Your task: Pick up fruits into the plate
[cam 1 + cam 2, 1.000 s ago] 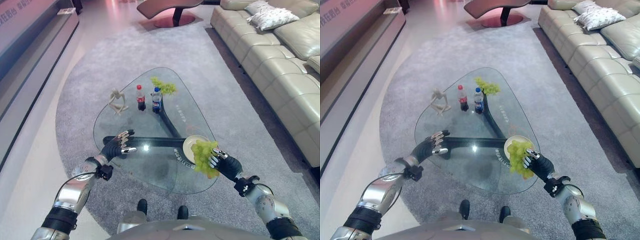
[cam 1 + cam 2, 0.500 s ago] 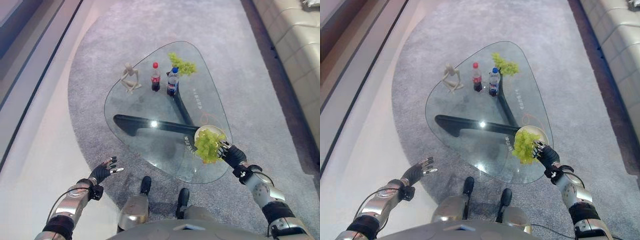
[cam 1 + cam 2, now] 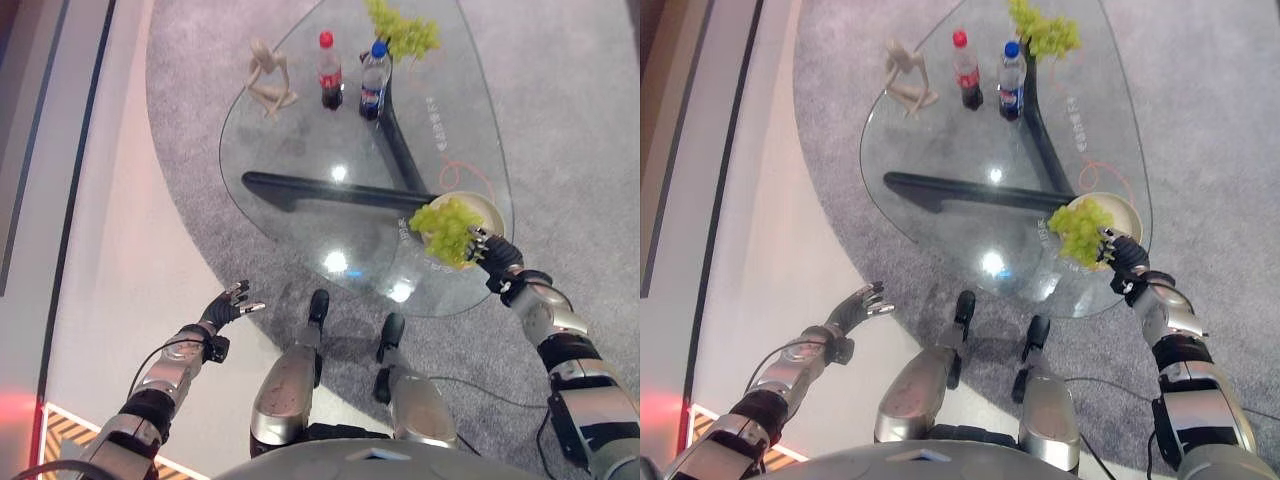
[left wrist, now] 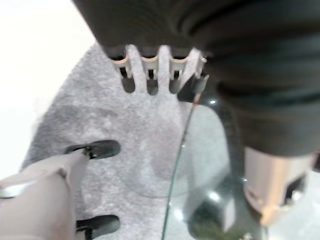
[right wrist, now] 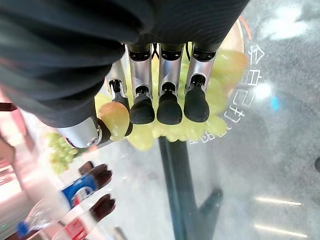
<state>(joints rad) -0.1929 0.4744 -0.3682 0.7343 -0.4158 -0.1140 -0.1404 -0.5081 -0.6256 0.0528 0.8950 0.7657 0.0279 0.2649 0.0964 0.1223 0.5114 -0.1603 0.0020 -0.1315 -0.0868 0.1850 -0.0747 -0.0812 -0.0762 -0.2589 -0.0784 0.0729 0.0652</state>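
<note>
A bunch of green grapes [image 3: 447,228] hangs over the near rim of a cream plate [image 3: 488,208] at the right edge of the glass table [image 3: 300,150]. My right hand [image 3: 497,258] is shut on this bunch; in the right wrist view its fingers [image 5: 169,107] curl against the grapes [image 5: 225,65] and the thumb presses one grape. A second green bunch [image 3: 403,30] lies at the table's far end. My left hand [image 3: 228,303] is off the table, low at my left over the pale floor, with fingers [image 4: 150,70] straight and nothing in it.
A red-capped bottle [image 3: 328,68] and a blue-capped bottle [image 3: 373,78] stand near the far bunch, with a pale figurine [image 3: 270,72] to their left. A dark two-armed base [image 3: 400,160] shows under the glass. A grey rug [image 3: 190,120] surrounds the table.
My left hand has pulled back off the glass table and down to my left side. The camera has tipped downward. My right hand still holds the grapes at the plate.
</note>
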